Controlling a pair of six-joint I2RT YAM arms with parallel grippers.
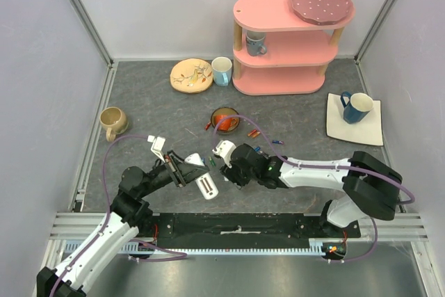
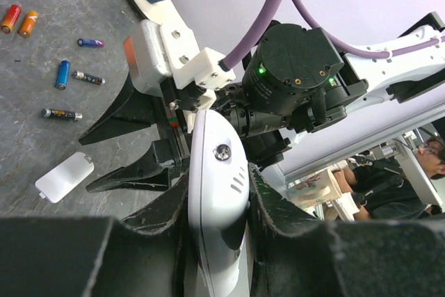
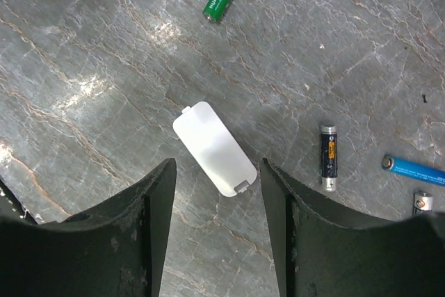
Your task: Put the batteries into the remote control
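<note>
Left wrist view: the left gripper (image 2: 219,196) has its rough black jaws pinching the remote control (image 2: 217,165). The remote is a smooth white plastic bar with a small round screw. The right gripper (image 3: 217,168) has its jaws spread wide over a thin white lid (image 3: 214,147) with round corners. The lid lies flat on the grey, marbled tabletop (image 3: 83,67). Little round batteries (image 3: 328,158) lie loose nearby, green, blue, black and orange. The right arm's dark round wrist (image 2: 292,67) crowds close behind the remote.
</note>
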